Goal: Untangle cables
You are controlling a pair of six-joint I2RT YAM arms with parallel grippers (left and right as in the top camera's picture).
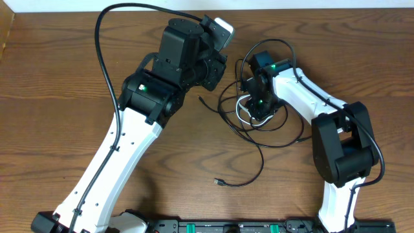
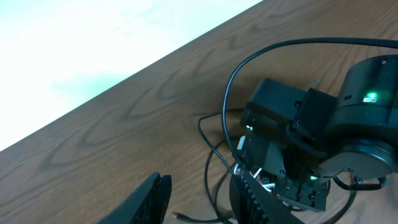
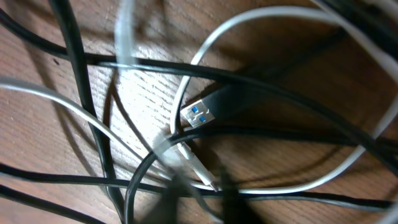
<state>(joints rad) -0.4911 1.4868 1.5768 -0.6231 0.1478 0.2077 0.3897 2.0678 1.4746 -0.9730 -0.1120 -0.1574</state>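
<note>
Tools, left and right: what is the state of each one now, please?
Left tool: open, holding nothing.
Right tool: closed, down in the tangled cables; whether it grips one cannot be told.

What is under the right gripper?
The tangle: black cables and a white cable crossing on the table, with a USB plug among them. Overhead, the right gripper hides the knot's middle.

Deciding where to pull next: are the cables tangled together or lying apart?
Tangled. In the right wrist view the black cables and the white cable cross over each other repeatedly around a plug.
</note>
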